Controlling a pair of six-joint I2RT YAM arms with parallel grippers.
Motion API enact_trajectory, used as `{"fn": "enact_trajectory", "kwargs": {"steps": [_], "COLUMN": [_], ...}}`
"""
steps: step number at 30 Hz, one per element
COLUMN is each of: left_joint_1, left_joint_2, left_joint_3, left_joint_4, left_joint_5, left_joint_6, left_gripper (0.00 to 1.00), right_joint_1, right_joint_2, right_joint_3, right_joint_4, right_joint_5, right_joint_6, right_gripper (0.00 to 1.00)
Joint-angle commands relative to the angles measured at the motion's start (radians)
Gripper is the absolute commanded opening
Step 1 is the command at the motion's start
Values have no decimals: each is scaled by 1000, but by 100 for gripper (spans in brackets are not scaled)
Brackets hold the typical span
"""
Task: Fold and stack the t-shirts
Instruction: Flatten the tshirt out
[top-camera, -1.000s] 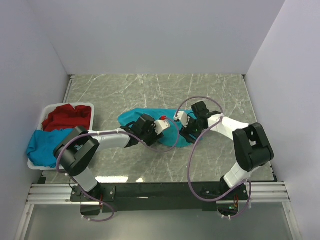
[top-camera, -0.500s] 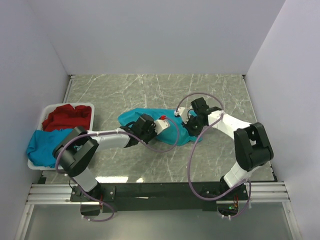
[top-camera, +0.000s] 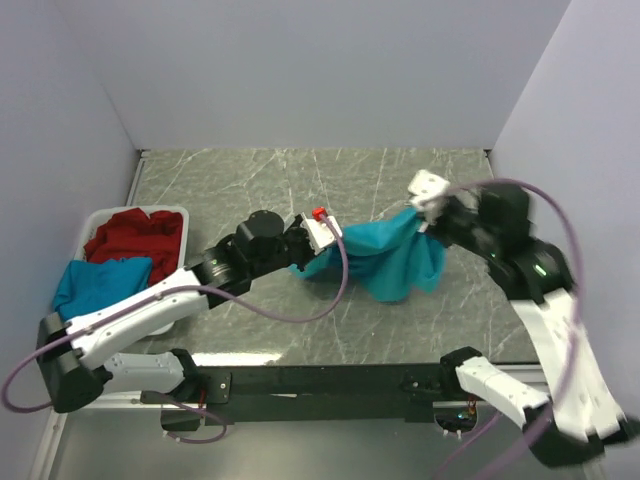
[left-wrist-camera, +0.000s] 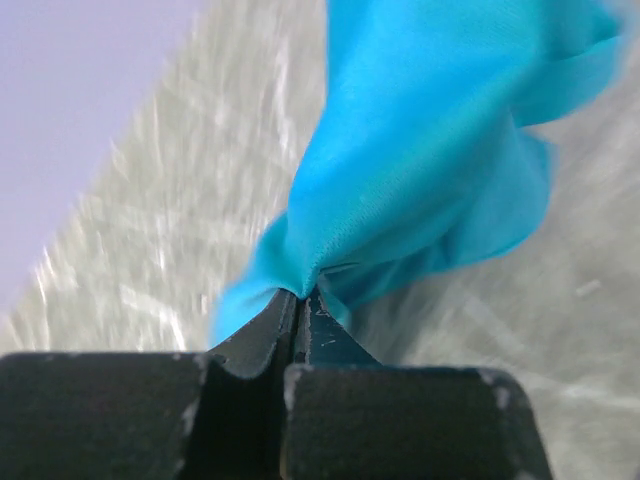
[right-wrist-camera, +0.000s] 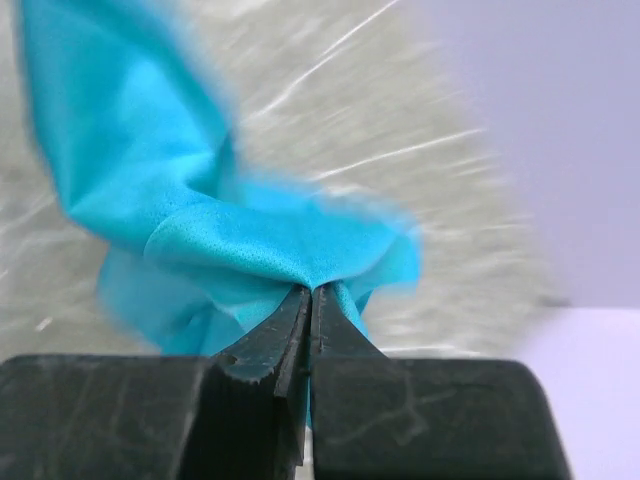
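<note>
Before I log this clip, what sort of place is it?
Probably a lab robot cell, not a home: a marble-look table boxed in by plain pale walls, two robot arms bolted at its near edge, a white basket of shirts, and a teal shirt held up between the arms.

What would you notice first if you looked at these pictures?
A bright teal t-shirt hangs stretched between the two arms over the middle of the marbled table. It is pinched at one end by the left end effector and at the other by the right end effector. At the table's left edge, a white basket holds a red t-shirt and a second teal t-shirt.
</note>
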Motion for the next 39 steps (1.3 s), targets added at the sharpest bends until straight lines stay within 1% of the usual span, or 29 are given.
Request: {"fn": "enact_trajectory", "kwargs": {"steps": [1,3,5,8,11,12,14,15,16,17,18,19,20,21,22,23,24,25,26,27,28,29,30,31,32,34,35,37,39], "left_joint_1": [-105,-192,-264,-307,-309,-308,-294,-277,-246,-155,-89,-12,154,236,311,438,491,536,594,607,614,619,619,619,621,621,621,621,619], "left_joint_2": [-88,-108,-123,-160,-208,-220,-261,-275,-289,-319,-333,-346,-352,-341,-318,-248,-207,-171,-130,-122,-117,-114,-114,-116,-119,-120,-114,-99,-81], "left_joint_3": [175,287,352,418,391,346,276,195,150,106,-6,-68,-132,-250,-290,-319,-309,-288,-262,-211,-184,-153,-101,-82,-55,-42,-35,-30,-57], "left_joint_4": [-48,-63,-66,-37,-11,-7,26,41,61,93,131,165,250,291,312,310,288,258,241,207,189,169,143,107,77,8,-23,-116,-149], "left_joint_5": [16,-19,-27,-27,-82,-164,-234,-275,-271,-250,-174,-123,-80,-44,-14,-9,-6,-10,-21,-27,-30,-82,-84,-75,-40,20,52,135,204], "left_joint_6": [6,6,-7,-65,-133,-147,-171,-194,-264,-305,-375,-503,-574,-649,-791,-852,-892,-929,-925,-919,-887,-864,-842,-795,-776,-739,-735,-733,-734], "left_gripper": [0,0,0,0,0,0,0,0,0,0,0,1,1,1,5,23,41,51,53,61,81,86,86,86,86,85,85,86,85], "right_joint_1": [-14,-44,-119,-133,-133,-135,-133,-132,-132,-130,-123,-101,-83,-68,-48,-43,-44,-43,-46,-50,-54,-58,-57,-60,-60,-58,-61,-61,-75], "right_joint_2": [-176,-197,-207,-201,-158,-143,-88,-62,-33,37,78,121,229,295,443,525,606,741,777,794,790,753,733,689,675,638,629,610,609], "right_joint_3": [148,282,344,402,404,366,308,250,222,194,148,133,123,142,172,279,353,425,480,493,461,415,318,268,179,81,-2,-79,-145], "right_joint_4": [15,-37,-43,-28,-5,24,70,122,155,187,255,291,323,357,360,347,274,224,189,176,187,199,210,206,192,204,210,264,299], "right_joint_5": [110,116,58,2,-57,-76,-134,-154,-172,-197,-232,-237,-228,-188,-158,-121,-87,-53,-44,-48,-88,-119,-149,-232,-255,-274,-253,-205,-156], "right_joint_6": [45,62,76,116,157,172,191,214,232,250,283,298,326,344,365,428,450,462,455,446,433,397,374,346,296,298,304,336,379], "right_gripper": [0,0,0,0,0,0,0,0,0,0,0,0,1,9,26,59,71,77,80,81,81,82,82,82,82,81,81,80,79]}}
